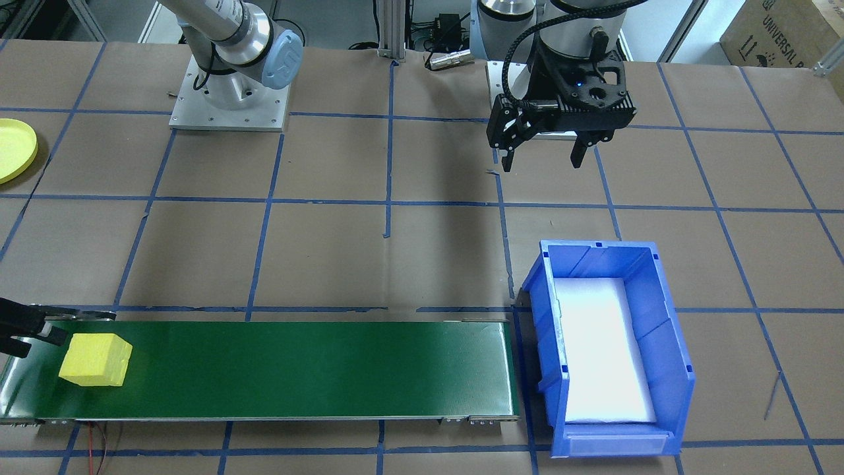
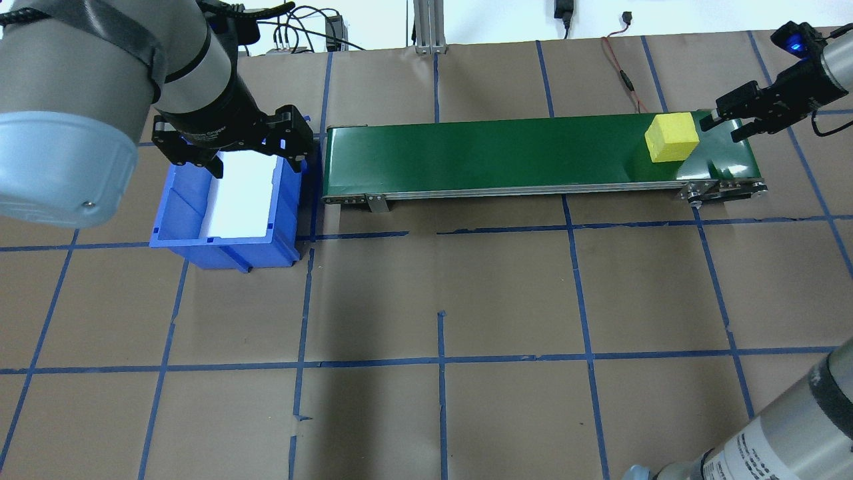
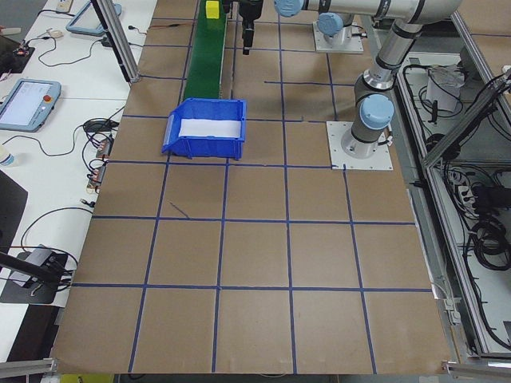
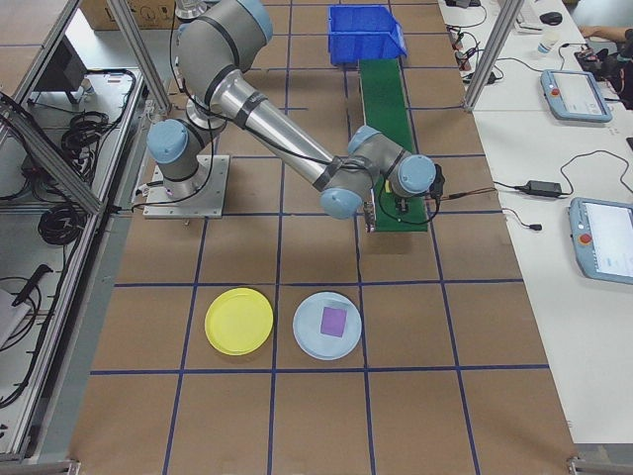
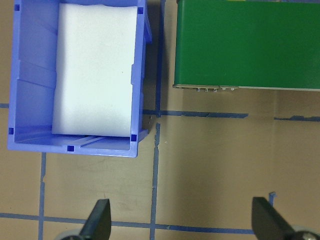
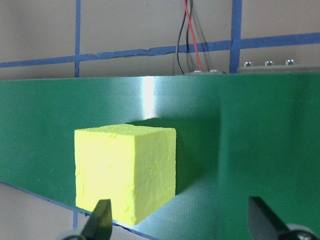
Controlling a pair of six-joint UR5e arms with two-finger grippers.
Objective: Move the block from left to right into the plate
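A yellow foam block [image 1: 95, 359] [image 2: 672, 138] [image 6: 125, 172] sits on the green conveyor belt [image 1: 297, 369] at the end on my right side. My right gripper [image 2: 723, 128] [image 6: 180, 220] hovers low over that end, open and holding nothing, with the block a little ahead of its left finger. The yellow plate [image 1: 13, 148] [image 4: 238, 321] lies on the table farther to my right, apart from the belt. Open and holding nothing, my left gripper [image 1: 543, 161] [image 5: 182, 220] hangs above the table beside the blue bin [image 1: 659, 343].
The blue bin [image 2: 226, 250] with a white foam liner stands at the belt's other end. A pale blue plate [image 4: 328, 325] with a purple square on it lies next to the yellow plate. Red and black wires [image 6: 189, 35] run behind the belt.
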